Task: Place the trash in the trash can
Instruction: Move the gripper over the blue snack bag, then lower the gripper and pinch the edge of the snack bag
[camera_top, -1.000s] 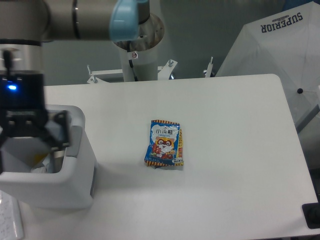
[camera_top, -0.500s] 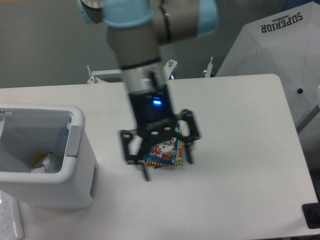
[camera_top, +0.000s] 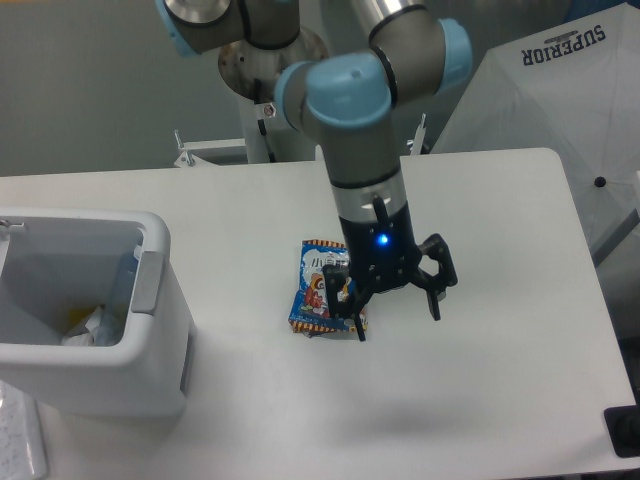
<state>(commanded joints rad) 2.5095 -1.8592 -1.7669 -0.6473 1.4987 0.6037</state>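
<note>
The small blue snack packet with a cartoon animal (camera_top: 322, 290) lay flat on the white desk (camera_top: 480, 210), well apart from the white boxy plastic bin (camera_top: 120, 370) at the left; the black two-finger gripper (camera_top: 397, 312) hung over its right edge, fingers (camera_top: 434, 296) spread and holding nothing, seemingly offset rightward for a grasp; inside the bin sat pale crumpled scraps (camera_top: 85, 325).

packet (camera_top: 318, 290) right of bin (camera_top: 90, 370)
</note>
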